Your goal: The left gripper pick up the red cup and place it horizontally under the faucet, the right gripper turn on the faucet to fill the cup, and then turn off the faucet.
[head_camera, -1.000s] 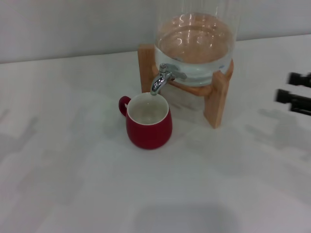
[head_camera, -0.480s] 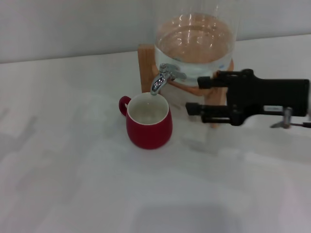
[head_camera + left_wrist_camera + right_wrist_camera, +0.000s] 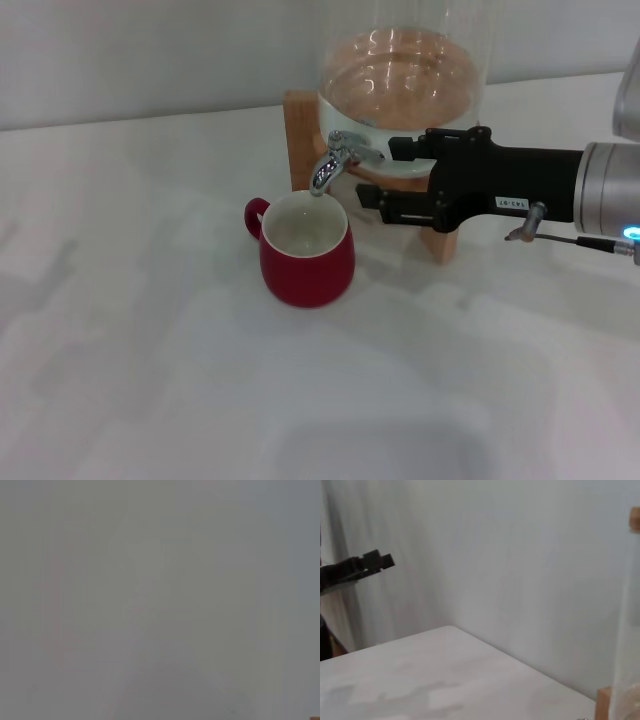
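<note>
White desk (image 3: 150, 380) fills the head view; the clear glass dispenser (image 3: 405, 85) on its wooden stand sits top centre. Only this view shows the right gripper (image 3: 378, 174), black fingers spread just right of the chrome faucet (image 3: 335, 160). Glossy red cup (image 3: 305, 248) stands upright beneath the spout. Far off, upper left in the right wrist view, is the left gripper (image 3: 370, 564); its fingers' state cannot be told.

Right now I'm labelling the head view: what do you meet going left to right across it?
cup → faucet → right claw
</note>
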Action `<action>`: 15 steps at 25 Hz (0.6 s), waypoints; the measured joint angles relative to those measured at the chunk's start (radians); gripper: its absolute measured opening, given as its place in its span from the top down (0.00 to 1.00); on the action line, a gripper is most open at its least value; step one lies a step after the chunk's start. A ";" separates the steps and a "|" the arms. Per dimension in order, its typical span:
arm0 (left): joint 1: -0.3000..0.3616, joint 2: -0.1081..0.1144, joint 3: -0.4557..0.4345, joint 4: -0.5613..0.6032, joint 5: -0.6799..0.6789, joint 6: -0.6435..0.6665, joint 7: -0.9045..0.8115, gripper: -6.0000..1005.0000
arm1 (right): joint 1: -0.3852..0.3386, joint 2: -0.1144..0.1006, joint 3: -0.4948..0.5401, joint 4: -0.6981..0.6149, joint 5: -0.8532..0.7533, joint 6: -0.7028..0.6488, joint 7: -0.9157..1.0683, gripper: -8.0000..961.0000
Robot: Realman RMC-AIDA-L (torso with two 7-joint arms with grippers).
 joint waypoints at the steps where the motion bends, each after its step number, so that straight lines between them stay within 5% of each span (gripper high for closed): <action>1: 0.000 0.000 0.000 0.000 0.000 -0.003 0.000 0.11 | 0.000 0.000 -0.002 -0.004 -0.001 -0.011 0.000 0.25; 15: 0.007 -0.002 0.000 -0.003 0.000 -0.009 0.000 0.11 | 0.038 -0.001 -0.020 -0.055 -0.013 -0.044 0.010 0.25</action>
